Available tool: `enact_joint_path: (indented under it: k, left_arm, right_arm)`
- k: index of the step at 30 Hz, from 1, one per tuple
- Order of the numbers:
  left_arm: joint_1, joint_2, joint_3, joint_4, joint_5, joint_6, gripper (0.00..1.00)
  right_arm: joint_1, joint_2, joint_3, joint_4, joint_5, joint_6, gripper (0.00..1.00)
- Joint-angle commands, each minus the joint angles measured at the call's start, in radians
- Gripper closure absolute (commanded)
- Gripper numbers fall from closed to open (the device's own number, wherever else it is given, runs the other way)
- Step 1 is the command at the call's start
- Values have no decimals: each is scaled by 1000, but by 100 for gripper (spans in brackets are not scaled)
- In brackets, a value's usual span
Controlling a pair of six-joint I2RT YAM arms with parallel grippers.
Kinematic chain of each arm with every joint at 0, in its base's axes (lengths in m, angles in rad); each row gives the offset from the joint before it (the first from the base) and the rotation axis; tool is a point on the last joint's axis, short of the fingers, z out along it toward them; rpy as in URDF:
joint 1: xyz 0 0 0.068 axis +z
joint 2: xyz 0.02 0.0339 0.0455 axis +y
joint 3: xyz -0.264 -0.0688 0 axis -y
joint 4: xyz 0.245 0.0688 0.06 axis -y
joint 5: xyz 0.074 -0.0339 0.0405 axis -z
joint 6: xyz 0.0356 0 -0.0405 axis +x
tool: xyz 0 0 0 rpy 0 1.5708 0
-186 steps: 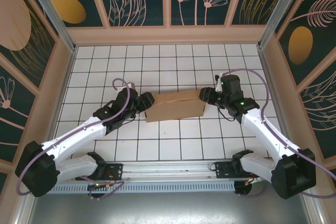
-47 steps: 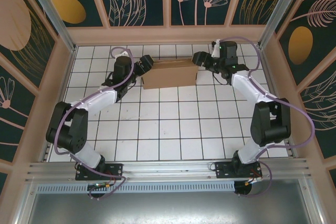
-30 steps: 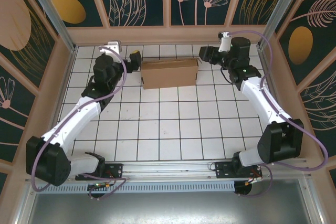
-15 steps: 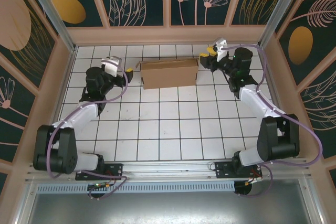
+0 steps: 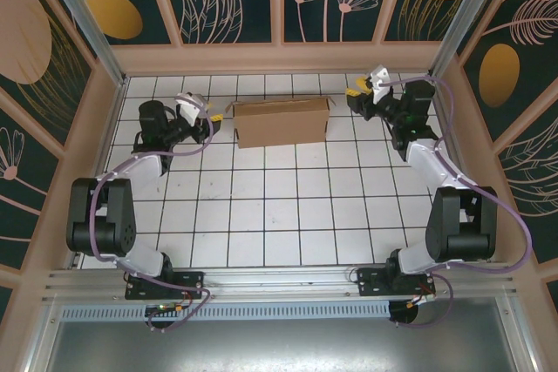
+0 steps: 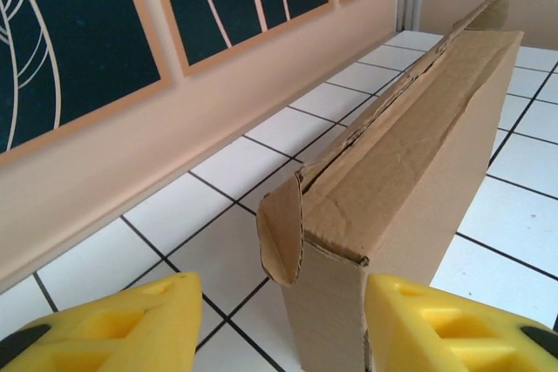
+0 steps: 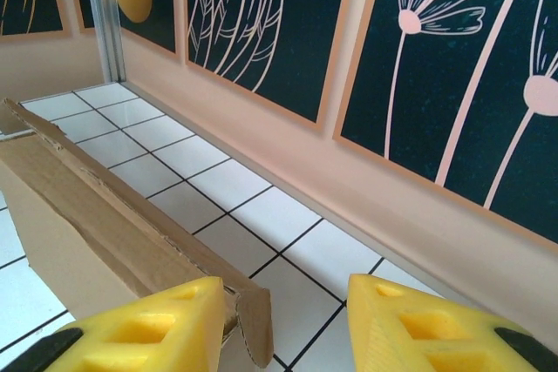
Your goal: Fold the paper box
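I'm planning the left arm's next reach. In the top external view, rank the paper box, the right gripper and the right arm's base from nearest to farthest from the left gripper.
From the left gripper:
1. paper box, just to its right.
2. right gripper, past the box's other end.
3. right arm's base, at the table's near right edge.

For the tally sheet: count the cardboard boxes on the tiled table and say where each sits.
1. The paper box lies at the far middle of the tiled table, between the left end effector and the right end effector, touching neither. None seems hidden.
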Motion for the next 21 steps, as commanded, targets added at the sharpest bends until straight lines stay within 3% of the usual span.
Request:
enact_joint_path:
  k: [1, 12, 21]
  left_arm:
    - [0, 37, 62, -51, 45, 59, 49]
    - [-20, 101, 180, -188, 88, 120, 53]
    - [-72, 168, 231, -230, 19, 114, 58]
  right_arm:
    - [-3, -1, -32, 0, -24, -13, 58]
    - [-1, 25, -39, 23, -4, 22, 59]
    - [7, 43, -34, 28, 3, 32, 60]
